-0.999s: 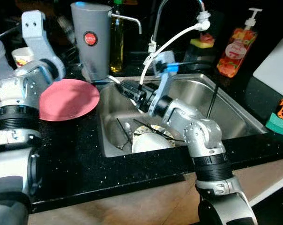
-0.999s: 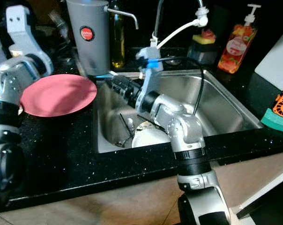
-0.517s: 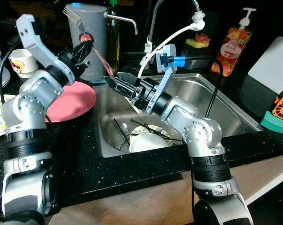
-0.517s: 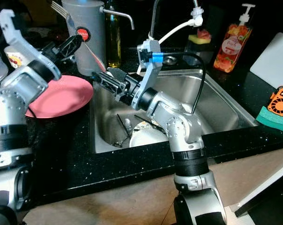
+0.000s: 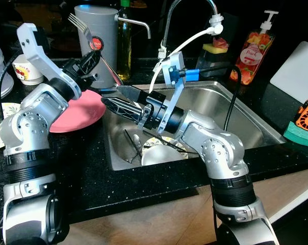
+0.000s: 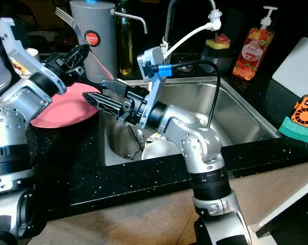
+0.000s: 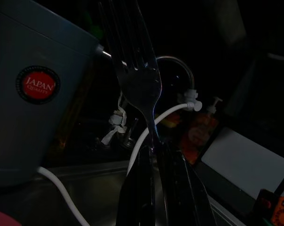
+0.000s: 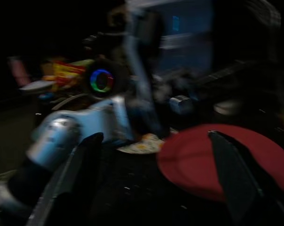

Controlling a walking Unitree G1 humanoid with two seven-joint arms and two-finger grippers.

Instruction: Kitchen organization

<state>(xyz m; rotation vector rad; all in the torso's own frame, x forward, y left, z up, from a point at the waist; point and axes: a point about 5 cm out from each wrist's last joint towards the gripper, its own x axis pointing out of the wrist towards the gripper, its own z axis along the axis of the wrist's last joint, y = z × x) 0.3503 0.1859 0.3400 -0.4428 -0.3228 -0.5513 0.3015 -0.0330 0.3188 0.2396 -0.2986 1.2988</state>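
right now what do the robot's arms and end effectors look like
Both arms are silver-grey with rounded joints and ribbed black bands. The right end effector and left end effector have long black fingers. A blue-fronted module and black cable ride the right wrist.

Blurred red plate [image 8: 226, 162] between the right end effector's [image 8: 161, 174] spread fingers [image 8: 78, 165].
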